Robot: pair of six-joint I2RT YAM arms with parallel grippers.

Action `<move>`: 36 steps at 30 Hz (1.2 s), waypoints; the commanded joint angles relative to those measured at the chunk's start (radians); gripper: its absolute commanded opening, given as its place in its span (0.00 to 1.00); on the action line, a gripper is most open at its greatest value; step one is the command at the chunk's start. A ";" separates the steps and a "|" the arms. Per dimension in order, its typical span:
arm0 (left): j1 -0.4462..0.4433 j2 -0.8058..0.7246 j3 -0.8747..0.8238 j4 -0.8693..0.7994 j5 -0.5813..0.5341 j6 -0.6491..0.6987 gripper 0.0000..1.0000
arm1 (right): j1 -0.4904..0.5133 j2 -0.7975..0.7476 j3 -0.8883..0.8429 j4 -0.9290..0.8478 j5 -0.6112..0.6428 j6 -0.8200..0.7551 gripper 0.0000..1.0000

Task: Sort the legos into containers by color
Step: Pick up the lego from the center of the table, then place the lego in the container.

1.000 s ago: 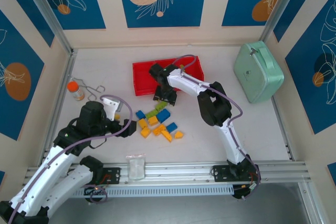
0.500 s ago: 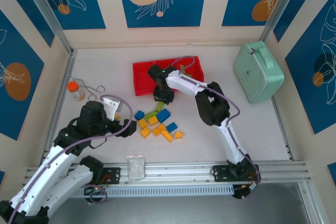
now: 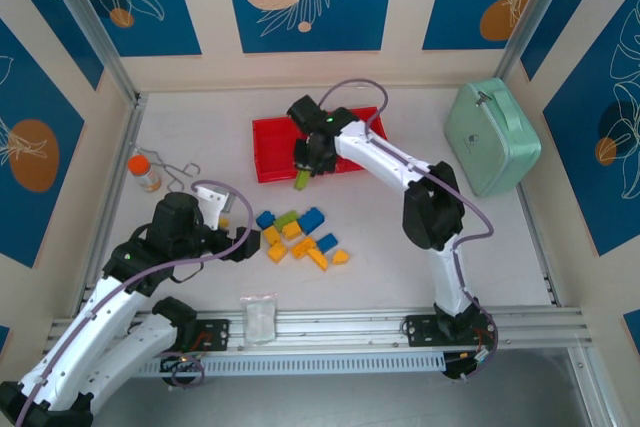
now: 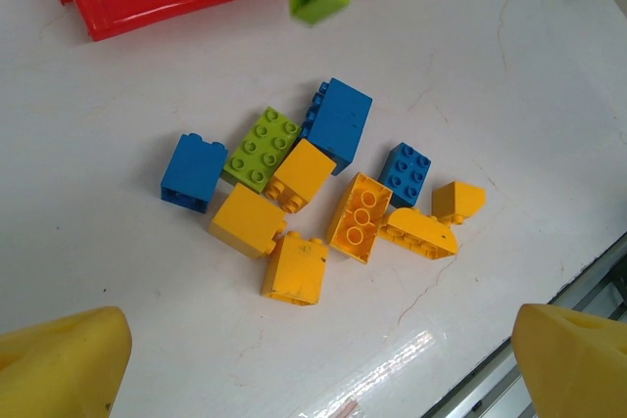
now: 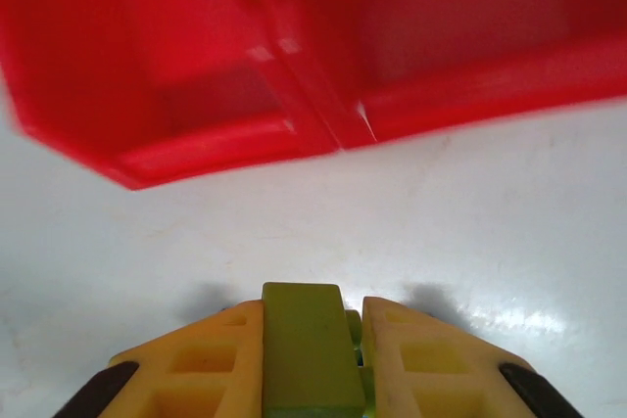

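Top external | left pincer (image 4: 318,364) wide apart, empty | legos (image 3: 300,235) heaped on worktop (image 3: 480,237) | right pincer (image 3: 303,168) just clamped lime green brick (image 3: 301,182), raised it from heap to near wall of containers (image 3: 270,152) | green drop likely next

The right gripper (image 3: 304,169) has closed on one green brick (image 3: 302,182), lifted it out of the pile (image 3: 300,235), and carried it to the near edge of the red tray (image 3: 272,137).

Overhead and both downward wrist cameras share the red tray (image 3: 270,152)
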 commanded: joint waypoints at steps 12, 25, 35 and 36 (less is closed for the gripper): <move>-0.008 -0.001 -0.006 -0.018 -0.027 0.013 0.99 | -0.341 0.044 0.269 -0.066 -0.048 -0.757 0.21; -0.009 0.004 -0.002 -0.025 -0.055 0.011 0.99 | -0.329 0.338 0.475 -0.093 0.269 -0.909 0.23; -0.008 -0.002 -0.002 -0.028 -0.064 0.009 0.99 | -0.319 0.393 0.458 -0.079 0.284 -0.844 0.57; -0.008 -0.004 -0.002 -0.028 -0.064 0.009 0.99 | -0.316 0.388 0.461 -0.087 0.291 -0.831 0.65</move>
